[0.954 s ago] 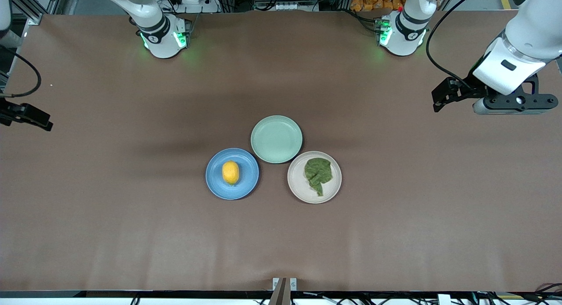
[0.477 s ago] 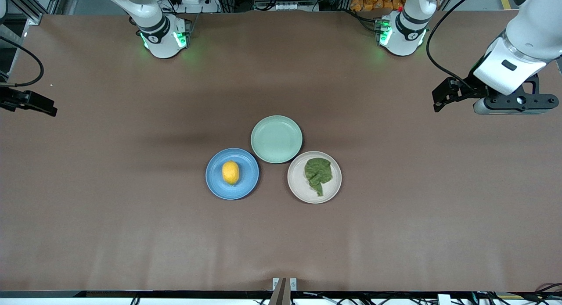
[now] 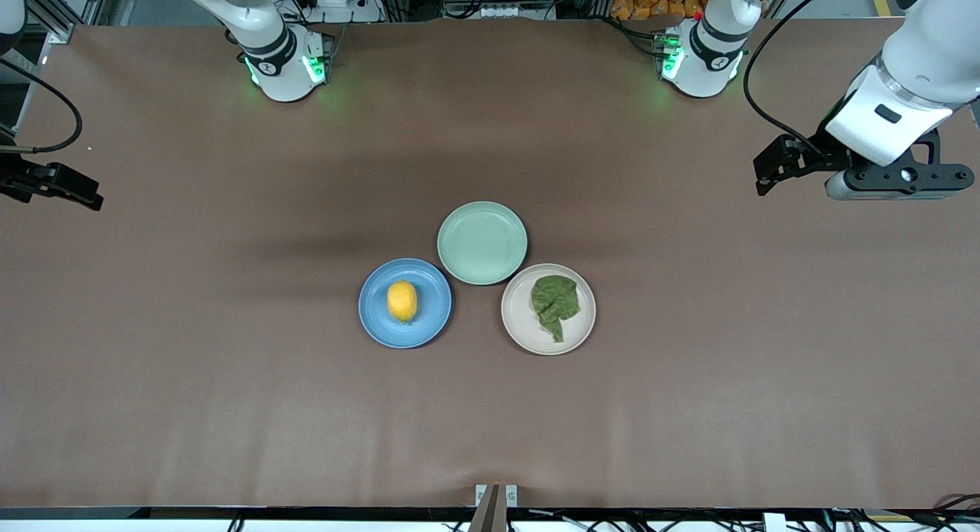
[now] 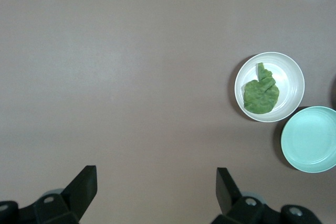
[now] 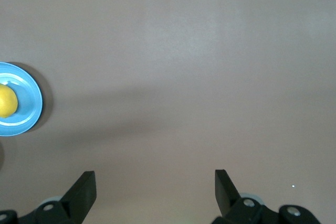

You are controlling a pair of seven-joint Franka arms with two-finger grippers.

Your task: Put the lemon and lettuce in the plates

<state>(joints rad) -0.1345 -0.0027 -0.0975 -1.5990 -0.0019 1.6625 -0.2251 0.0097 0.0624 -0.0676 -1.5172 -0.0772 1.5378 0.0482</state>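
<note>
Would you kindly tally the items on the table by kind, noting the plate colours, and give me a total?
Plates: 3, namely the blue plate, the beige plate and the mint-green plate
Lemon: 1, on the blue plate
Lettuce: 1, on the beige plate
Total: 5 things

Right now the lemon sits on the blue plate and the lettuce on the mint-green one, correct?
Not quite. The lemon is on the blue plate, but the lettuce lies on the pale beige plate, as the front view shows. The mint-green plate holds nothing.
</note>
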